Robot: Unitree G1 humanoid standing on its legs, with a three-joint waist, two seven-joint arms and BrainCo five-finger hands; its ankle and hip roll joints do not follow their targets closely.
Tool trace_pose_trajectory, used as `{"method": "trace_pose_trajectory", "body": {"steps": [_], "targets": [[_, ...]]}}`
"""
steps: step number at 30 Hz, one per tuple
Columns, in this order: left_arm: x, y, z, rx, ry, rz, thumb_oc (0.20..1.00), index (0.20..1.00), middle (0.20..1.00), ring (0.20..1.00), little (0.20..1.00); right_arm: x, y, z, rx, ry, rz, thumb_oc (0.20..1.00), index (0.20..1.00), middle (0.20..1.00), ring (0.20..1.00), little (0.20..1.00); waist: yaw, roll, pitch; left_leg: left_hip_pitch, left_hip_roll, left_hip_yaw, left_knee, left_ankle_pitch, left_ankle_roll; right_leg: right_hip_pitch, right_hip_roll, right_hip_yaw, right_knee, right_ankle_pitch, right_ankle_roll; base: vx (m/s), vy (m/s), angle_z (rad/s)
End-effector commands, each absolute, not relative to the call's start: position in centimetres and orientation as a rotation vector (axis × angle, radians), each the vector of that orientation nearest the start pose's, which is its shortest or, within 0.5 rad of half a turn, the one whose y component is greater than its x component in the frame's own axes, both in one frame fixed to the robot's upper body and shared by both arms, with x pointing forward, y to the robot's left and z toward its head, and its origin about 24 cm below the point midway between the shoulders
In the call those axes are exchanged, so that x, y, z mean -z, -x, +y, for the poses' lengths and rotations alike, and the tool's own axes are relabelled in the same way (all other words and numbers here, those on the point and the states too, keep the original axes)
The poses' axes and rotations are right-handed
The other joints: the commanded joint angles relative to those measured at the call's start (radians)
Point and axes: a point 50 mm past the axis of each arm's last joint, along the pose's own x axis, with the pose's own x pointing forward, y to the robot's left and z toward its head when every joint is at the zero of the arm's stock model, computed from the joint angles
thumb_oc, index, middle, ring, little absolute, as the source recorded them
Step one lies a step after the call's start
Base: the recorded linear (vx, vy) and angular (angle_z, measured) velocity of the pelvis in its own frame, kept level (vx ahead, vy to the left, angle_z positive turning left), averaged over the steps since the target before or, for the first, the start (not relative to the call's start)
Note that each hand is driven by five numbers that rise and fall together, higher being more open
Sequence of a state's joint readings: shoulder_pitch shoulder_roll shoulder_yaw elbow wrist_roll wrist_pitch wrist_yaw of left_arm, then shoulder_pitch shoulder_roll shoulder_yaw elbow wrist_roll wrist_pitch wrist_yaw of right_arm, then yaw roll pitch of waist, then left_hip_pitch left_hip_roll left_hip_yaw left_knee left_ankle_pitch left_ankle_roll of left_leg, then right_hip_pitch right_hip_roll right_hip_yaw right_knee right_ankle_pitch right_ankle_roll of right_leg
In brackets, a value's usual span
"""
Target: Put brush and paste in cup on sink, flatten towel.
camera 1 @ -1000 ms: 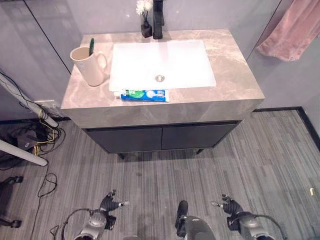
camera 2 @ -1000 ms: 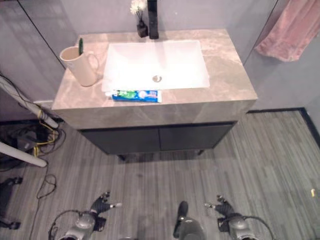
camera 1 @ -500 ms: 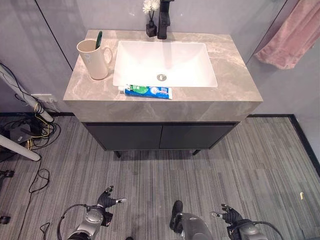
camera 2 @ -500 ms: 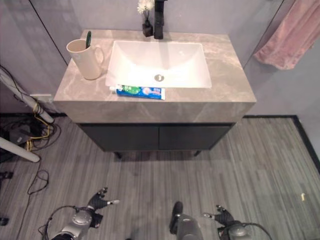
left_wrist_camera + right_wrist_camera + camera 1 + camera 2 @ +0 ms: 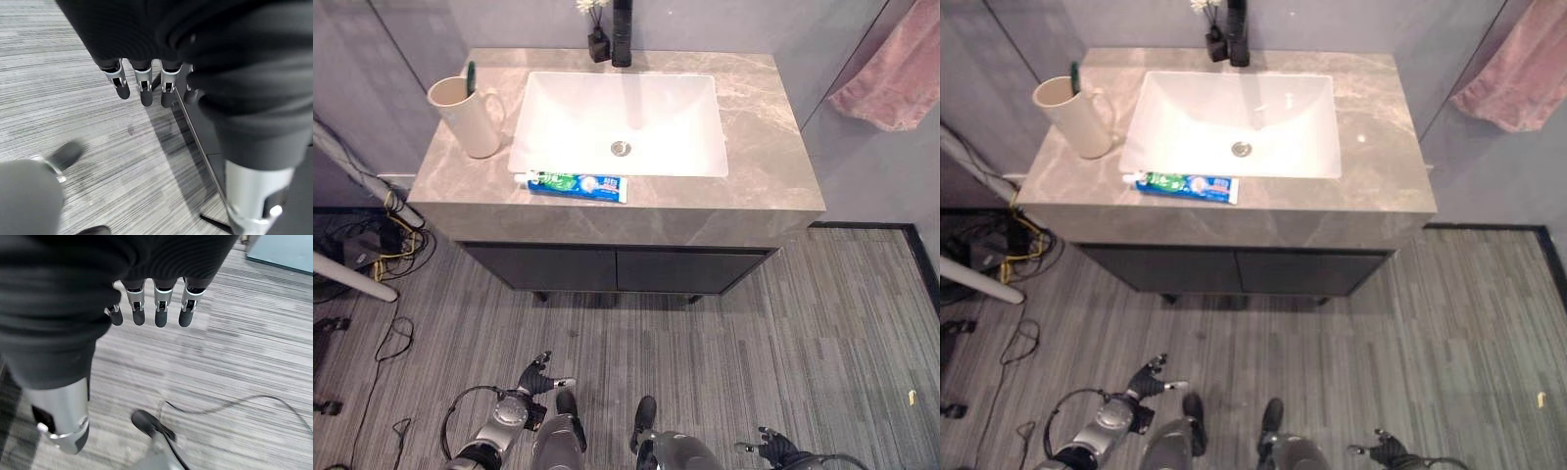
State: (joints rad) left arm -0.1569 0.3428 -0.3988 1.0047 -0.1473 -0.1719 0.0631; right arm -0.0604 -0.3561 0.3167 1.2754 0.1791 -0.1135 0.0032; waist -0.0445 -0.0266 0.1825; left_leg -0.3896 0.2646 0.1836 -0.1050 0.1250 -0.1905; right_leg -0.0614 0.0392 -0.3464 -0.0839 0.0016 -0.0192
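Observation:
A beige cup (image 5: pixel 468 117) stands on the left of the marble counter (image 5: pixel 754 186), and a green toothbrush (image 5: pixel 470 76) sticks up out of it. The blue-green toothpaste tube (image 5: pixel 576 185) lies flat on the counter's front strip, just before the basin. A pink towel (image 5: pixel 891 73) hangs bunched on the wall at the upper right. Both hands hang low over the floor, far from the counter. My left hand (image 5: pixel 535 376) has relaxed, straight fingers (image 5: pixel 142 90) with nothing in them. My right hand (image 5: pixel 771 448) is the same, its fingers (image 5: pixel 159 313) straight and free.
A white basin (image 5: pixel 619 122) is sunk in the counter, with a black tap (image 5: pixel 623 29) and a small flower vase (image 5: pixel 598 39) behind it. Dark cabinet doors (image 5: pixel 617 269) close the front. Cables and white stand legs (image 5: pixel 362 264) lie on the floor at the left.
The whole picture has shifted, so the camera moved. My right hand now shows lower in the view, at the bottom edge. Nothing on the counter has moved.

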Motion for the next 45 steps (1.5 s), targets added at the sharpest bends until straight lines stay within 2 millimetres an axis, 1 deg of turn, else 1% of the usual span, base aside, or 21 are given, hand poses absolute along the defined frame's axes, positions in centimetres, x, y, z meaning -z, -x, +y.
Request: {"method": "trace_pose_trajectory", "body": {"steps": [1, 2, 4, 5, 6, 9, 13, 17, 21, 29, 33, 34, 35, 36, 38, 40, 41, 42, 43, 44, 45], "targets": [[9.7, -19.9, 23.4, 0.096, -0.441, 0.637, 1.000, 1.000, 1.000, 1.000, 1.000, 14.0, -11.2, -27.9, 0.042, 0.420, 1.096, 1.000, 1.000, 1.000, 1.000, 1.000, 0.021, -0.013, 0.004, 0.088, 0.016, -0.019, 0.068, 0.063, 0.050, 0.040, -0.138, 0.076, 0.189, -0.138, 0.137, 0.22, 0.183, -0.98], [9.7, -19.9, 23.4, 0.096, -0.441, 0.637, 1.000, 1.000, 1.000, 1.000, 1.000, 14.0, -11.2, -27.9, 0.042, 0.420, 1.096, 1.000, 1.000, 1.000, 1.000, 1.000, 0.022, -0.012, 0.002, 0.086, 0.018, -0.018, 0.069, 0.063, 0.050, 0.037, -0.137, 0.077, 0.189, -0.137, 0.137, 0.21, 0.292, -1.55], [6.3, -22.2, 23.5, 0.103, -0.405, 0.469, 1.000, 1.000, 1.000, 1.000, 1.000, 12.8, -14.6, -27.1, 0.020, 0.412, 0.963, 1.000, 1.000, 1.000, 1.000, 1.000, 0.053, -0.022, 0.044, -0.017, -0.031, -0.112, 0.260, 0.033, 0.072, -0.041, -0.183, 0.117, 0.389, -0.176, 0.150, 0.12, 0.371, -1.22], [4.7, -23.4, 23.3, 0.131, -0.414, 0.392, 1.000, 1.000, 1.000, 1.000, 1.000, 12.2, -15.7, -26.8, 0.012, 0.404, 0.902, 1.000, 1.000, 1.000, 1.000, 1.000, 0.035, -0.029, 0.065, -0.051, -0.049, -0.093, 0.345, -0.011, 0.084, -0.066, -0.213, 0.124, 0.436, -0.185, 0.156, 0.09, 0.352, -0.90], [4.2, -23.8, 23.1, 0.144, -0.427, 0.368, 1.000, 1.000, 1.000, 1.000, 1.000, 12.0, -16.0, -26.5, 0.012, 0.395, 0.881, 1.000, 1.000, 1.000, 1.000, 1.000, 0.030, -0.029, 0.072, -0.057, -0.066, -0.087, 0.387, -0.042, 0.092, -0.073, -0.228, 0.129, 0.444, -0.189, 0.162, 0.12, 0.308, -0.59], [3.3, -24.6, 22.8, 0.144, -0.460, 0.312, 1.000, 1.000, 1.000, 1.000, 1.000, 11.6, -17.3, -25.3, -0.071, 0.471, 0.832, 1.000, 1.000, 1.000, 1.000, 1.000, 0.028, -0.020, 0.079, -0.046, -0.106, -0.071, 0.403, -0.088, 0.110, -0.082, -0.254, 0.134, 0.440, -0.176, 0.176, 0.12, 0.275, 0.11], [2.1, -25.4, 22.3, 0.169, -0.467, 0.251, 1.000, 1.000, 1.000, 1.000, 1.000, 11.1, -18.3, -24.5, -0.130, 0.512, 0.785, 1.000, 1.000, 1.000, 1.000, 1.000, 0.023, -0.011, 0.087, -0.054, -0.122, -0.060, 0.421, -0.107, 0.122, -0.100, -0.267, 0.140, 0.436, -0.165, 0.178, 0.04, 0.111, -0.12], [2.6, -24.9, 22.2, 0.190, -0.487, 0.272, 1.000, 1.000, 1.000, 1.000, 1.000, 11.0, -18.5, -24.4, -0.141, 0.521, 0.774, 1.000, 1.000, 1.000, 1.000, 1.000, 0.022, -0.011, 0.091, -0.048, -0.123, -0.053, 0.439, -0.125, 0.119, -0.095, -0.270, 0.138, 0.420, -0.171, 0.180, 0.04, 0.029, -0.06], [4.2, -23.2, 22.4, 0.192, -0.466, 0.344, 1.000, 1.000, 1.000, 1.000, 1.000, 10.7, -18.5, -24.6, -0.139, 0.519, 0.751, 1.000, 1.000, 1.000, 1.000, 1.000, 0.017, -0.006, 0.078, -0.032, -0.112, -0.044, 0.449, -0.136, 0.117, -0.090, -0.263, 0.144, 0.394, -0.170, 0.183, 0.04, -0.015, -0.10], [5.0, -21.8, 22.2, 0.222, -0.454, 0.379, 1.000, 1.000, 1.000, 1.000, 1.000, 11.3, -17.7, -24.2, -0.159, 0.526, 0.775, 1.000, 1.000, 1.000, 1.000, 1.000, 0.021, -0.011, 0.043, -0.001, -0.114, -0.053, 0.452, -0.154, 0.124, -0.038, -0.253, 0.138, 0.358, -0.162, 0.198, 0.08, -0.012, -0.08], [5.3, -21.0, 22.6, 0.276, -0.528, 0.406, 1.000, 1.000, 1.000, 1.000, 1.000, 11.5, -16.8, -24.0, -0.156, 0.501, 0.775, 1.000, 1.000, 1.000, 1.000, 1.000, 0.004, -0.018, 0.016, 0.087, -0.157, -0.042, 0.391, -0.174, 0.152, -0.046, -0.282, 0.156, 0.461, -0.011, 0.236, 0.15, 0.106, 0.17], [5.4, -20.8, 22.6, 0.283, -0.539, 0.412, 1.000, 1.000, 1.000, 1.000, 1.000, 11.5, -16.6, -24.1, -0.148, 0.498, 0.780, 1.000, 1.000, 1.000, 1.000, 1.000, 0.001, -0.014, 0.012, 0.115, -0.169, -0.038, 0.354, -0.170, 0.162, -0.058, -0.286, 0.166, 0.500, 0.043, 0.240, 0.17, 0.212, 0.21], [5.6, -20.3, 22.7, 0.289, -0.546, 0.425, 1.000, 1.000, 1.000, 1.000, 1.000, 11.5, -16.5, -24.1, -0.143, 0.492, 0.776, 1.000, 1.000, 1.000, 1.000, 1.000, -0.005, -0.004, 0.011, 0.162, -0.183, -0.037, 0.308, -0.170, 0.179, -0.083, -0.287, 0.186, 0.582, 0.129, 0.241, 0.15, 0.245, 0.10], [5.5, -20.2, 22.8, 0.288, -0.541, 0.422, 1.000, 1.000, 1.000, 1.000, 1.000, 11.3, -16.8, -24.0, -0.146, 0.490, 0.760, 1.000, 1.000, 1.000, 1.000, 1.000, -0.005, 0.008, 0.016, 0.184, -0.181, -0.036, 0.278, -0.159, 0.190, -0.111, -0.279, 0.189, 0.633, 0.160, 0.237, 0.14, 0.285, 0.01], [5.9, -19.6, 22.8, 0.289, -0.535, 0.443, 1.000, 1.000, 1.000, 1.000, 1.000, 10.9, -17.3, -23.7, -0.156, 0.484, 0.732, 1.000, 1.000, 1.000, 1.000, 1.000, 0.002, 0.027, 0.018, 0.228, -0.183, -0.021, 0.233, -0.160, 0.208, -0.147, -0.292, 0.124, 0.696, 0.160, 0.241, 0.11, 0.195, 0.01], [6.2, -19.4, 22.6, 0.299, -0.537, 0.453, 1.000, 1.000, 1.000, 1.000, 1.000, 10.6, -17.6, -23.6, -0.161, 0.486, 0.712, 1.000, 1.000, 1.000, 1.000, 1.000, -0.003, 0.026, 0.015, 0.244, -0.188, -0.023, 0.216, -0.158, 0.210, -0.157, -0.292, 0.119, 0.672, 0.146, 0.239, 0.12, 0.023, -0.28], [6.7, -19.0, 22.7, 0.295, -0.541, 0.478, 1.000, 1.000, 1.000, 1.000, 1.000, 10.4, -17.9, -23.4, -0.167, 0.482, 0.696, 1.000, 1.000, 1.000, 1.000, 1.000, -0.002, 0.013, 0.006, 0.261, -0.194, -0.017, 0.211, -0.160, 0.202, -0.154, -0.306, 0.105, 0.544, 0.103, 0.232, 0.14, -0.062, -0.18], [6.8, -18.9, 22.8, 0.289, -0.539, 0.481, 1.000, 1.000, 1.000, 1.000, 1.000, 10.3, -18.0, -23.4, -0.165, 0.481, 0.692, 1.000, 1.000, 1.000, 1.000, 1.000, 0.001, 0.011, 0.005, 0.268, -0.188, -0.018, 0.213, -0.162, 0.195, -0.136, -0.323, 0.083, 0.472, 0.103, 0.230, 0.14, -0.062, 0.01], [6.8, -18.9, 22.8, 0.289, -0.539, 0.481, 1.000, 1.000, 1.000, 1.000, 1.000, 10.3, -18.0, -23.4, -0.165, 0.481, 0.692, 1.000, 1.000, 1.000, 1.000, 1.000, 0.000, 0.012, 0.005, 0.268, -0.187, -0.019, 0.213, -0.162, 0.195, -0.134, -0.323, 0.081, 0.471, 0.103, 0.230, 0.13, -0.202, 0.01], [6.9, -18.7, 22.8, 0.276, -0.525, 0.487, 1.000, 1.000, 1.000, 1.000, 1.000, 10.0, -18.6, -23.3, -0.172, 0.490, 0.670, 1.000, 1.000, 1.000, 1.000, 1.000, 0.015, 0.000, -0.005, 0.276, -0.169, -0.017, 0.213, -0.166, 0.172, -0.130, -0.379, 0.069, 0.321, 0.137, 0.236, 0.13, -0.238, -0.15], [7.0, -18.7, 22.9, 0.268, -0.521, 0.490, 1.000, 1.000, 1.000, 1.000, 1.000, 9.9, -18.8, -23.2, -0.176, 0.492, 0.661, 1.000, 1.000, 1.000, 1.000, 1.000, 0.013, -0.004, -0.004, 0.284, -0.162, -0.025, 0.217, -0.170, 0.161, -0.119, -0.385, 0.079, 0.281, 0.160, 0.244, 0.16, -0.311, -0.14]]}}
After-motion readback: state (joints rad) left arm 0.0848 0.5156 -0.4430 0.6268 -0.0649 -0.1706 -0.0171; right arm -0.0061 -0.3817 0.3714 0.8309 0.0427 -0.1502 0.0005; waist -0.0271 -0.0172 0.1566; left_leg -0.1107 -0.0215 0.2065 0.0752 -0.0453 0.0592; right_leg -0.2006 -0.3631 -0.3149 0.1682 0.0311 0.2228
